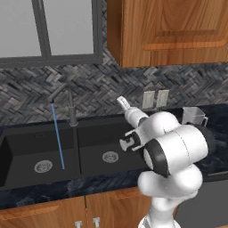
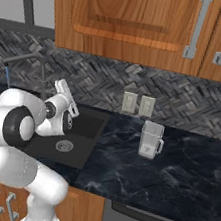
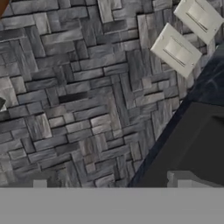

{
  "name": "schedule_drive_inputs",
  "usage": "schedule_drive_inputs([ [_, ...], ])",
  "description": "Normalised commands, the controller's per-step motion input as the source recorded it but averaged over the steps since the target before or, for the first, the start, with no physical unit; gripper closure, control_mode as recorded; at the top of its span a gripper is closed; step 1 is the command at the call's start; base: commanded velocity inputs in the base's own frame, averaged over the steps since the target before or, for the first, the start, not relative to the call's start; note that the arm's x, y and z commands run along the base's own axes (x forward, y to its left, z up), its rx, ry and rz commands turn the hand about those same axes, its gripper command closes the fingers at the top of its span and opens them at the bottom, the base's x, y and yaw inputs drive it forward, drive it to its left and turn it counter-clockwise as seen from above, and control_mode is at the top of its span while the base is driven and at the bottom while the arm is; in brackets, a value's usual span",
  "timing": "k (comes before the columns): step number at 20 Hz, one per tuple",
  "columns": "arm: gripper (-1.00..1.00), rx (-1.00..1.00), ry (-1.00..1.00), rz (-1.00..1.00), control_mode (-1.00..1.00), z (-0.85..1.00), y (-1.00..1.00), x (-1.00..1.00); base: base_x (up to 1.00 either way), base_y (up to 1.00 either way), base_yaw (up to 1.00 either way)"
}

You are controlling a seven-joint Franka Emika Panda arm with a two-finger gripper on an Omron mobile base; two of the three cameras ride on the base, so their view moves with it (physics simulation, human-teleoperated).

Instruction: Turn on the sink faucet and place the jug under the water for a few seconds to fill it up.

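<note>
**Faucet running, jug parked on counter**

Herringbone grey tile backsplash (image 1: 102, 87) behind, wood cabinets (image 2: 132, 20) above, dark marble counter (image 2: 172, 178) w/ black double sink (image 1: 26, 153) set in. Faucet (image 1: 71, 107) upright at the divider btw basins, spout angled over left basin. Water (image 1: 58, 136) on, thin blue line dropping into left basin near its drain. Jug (image 2: 151, 139) upright on counter, right of sink, just below two wall outlets (image 2: 137, 104), well apart from faucet. Nothing in it afaict. Gripper (image 2: 69, 117) over right basin, fingers spread wide, holding nothing, nowhere near jug. Hand cam pointed at backsplash + outlets, tilted, w/ corner of the sink at lower right.
</note>
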Motion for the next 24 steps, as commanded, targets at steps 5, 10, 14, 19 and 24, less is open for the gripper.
schedule_drive_inputs([
  [5,-1.0,0.0,0.0,0.0,-1.0,1.0,-0.36,-0.37,0.0,0.0,0.0],
  [10,-1.0,0.0,0.05,0.0,-1.0,1.0,-0.35,-0.33,0.0,0.0,0.0],
  [14,-1.0,0.0,0.13,0.0,-1.0,1.0,-0.38,-0.34,0.0,0.0,0.0],
  [19,-1.0,0.0,0.12,0.0,-1.0,0.44,-0.48,-0.43,0.0,0.0,0.0],
  [24,-1.0,-0.11,-0.24,0.0,-1.0,-0.94,-0.69,-0.57,0.0,0.0,0.0],
])
